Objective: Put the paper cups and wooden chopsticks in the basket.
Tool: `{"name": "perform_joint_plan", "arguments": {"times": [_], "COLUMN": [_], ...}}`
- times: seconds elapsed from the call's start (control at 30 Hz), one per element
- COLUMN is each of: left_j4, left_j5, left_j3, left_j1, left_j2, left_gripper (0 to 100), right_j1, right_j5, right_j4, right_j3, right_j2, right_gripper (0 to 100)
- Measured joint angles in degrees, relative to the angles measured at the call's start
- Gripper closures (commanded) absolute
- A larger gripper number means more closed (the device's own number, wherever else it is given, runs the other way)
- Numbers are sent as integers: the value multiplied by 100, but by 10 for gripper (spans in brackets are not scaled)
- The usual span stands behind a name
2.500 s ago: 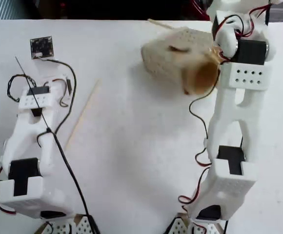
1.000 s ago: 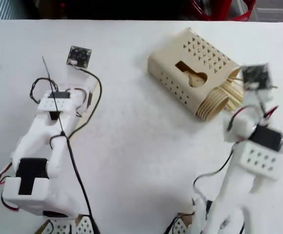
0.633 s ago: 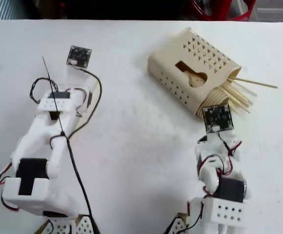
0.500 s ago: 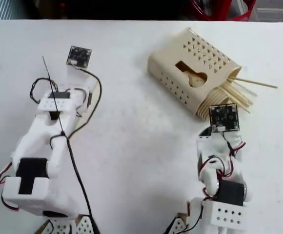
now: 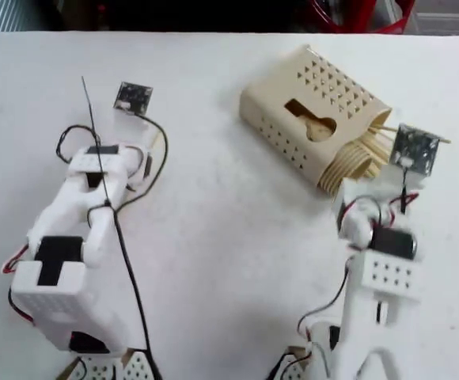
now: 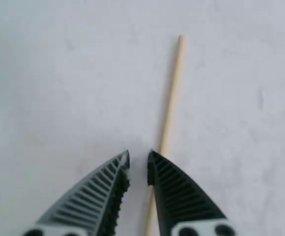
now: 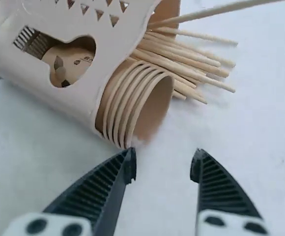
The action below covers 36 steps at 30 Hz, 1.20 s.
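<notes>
Bright, diffuse light fills the high view. The white table [image 5: 229, 261] is nearly washed out, and the arms throw only faint, soft-edged shadows on it. Beyond the table's far edge the room is dark. The basket [image 5: 309, 103] leaves a pale shadow along its near side. In the left wrist view the single chopstick [image 6: 171, 93] casts almost no shadow. In the right wrist view the paper cups [image 7: 150, 115] are shaded inside the mouth — the chopstick bundle [image 7: 191, 54] lays a thin grey shadow on the table.

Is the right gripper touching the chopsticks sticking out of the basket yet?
Apart. The right wrist view shows a strip of bare table between the open right gripper and the chopsticks fanned out of the tipped basket.
</notes>
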Motion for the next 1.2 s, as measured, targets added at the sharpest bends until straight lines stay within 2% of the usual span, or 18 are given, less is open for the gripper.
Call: {"name": "perform_joint_plan", "arguments": {"times": [0.17, 0.33, 0.43, 0.53, 0.63, 0.77, 0.87, 1.0, 1.1, 1.2], "left_j4": [0, 0, 114, 554, 1073, 2057, 2752, 3516, 3824, 3956], "left_j5": [0, 0, 0, 0, -105, -598, -668, -686, -686, -686], "left_j3": [0, 0, -18, -255, -765, -2022, -3253, -5134, -6611, -8158], "left_j1": [0, 0, 0, 18, 316, 993, 1521, 2004, 2198, 2242], "left_j2": [0, 0, 0, -211, -756, -1116, -949, 149, 1319, 2488], "left_gripper": [917, 917, 917, 917, 915, 913, 912, 870, 793, 775], "right_j1": [-211, -149, 114, 281, 527, 870, 993, 1319, 1556, 1591], "right_j5": [-1011, -1248, -862, -255, 185, 589, 914, 1090, 1152, 1468], "right_j4": [527, 976, 1178, 1266, 1143, 466, 97, -35, -167, -501], "right_j3": [-1345, -2075, -2136, -1881, -1231, -185, 484, 958, 1354, 1908], "right_j2": [1679, 2444, 2356, 1987, 1512, 905, 554, 158, -202, -598], "right_gripper": [714, 839, 877, 879, 879, 879, 882, 883, 883, 882]}}
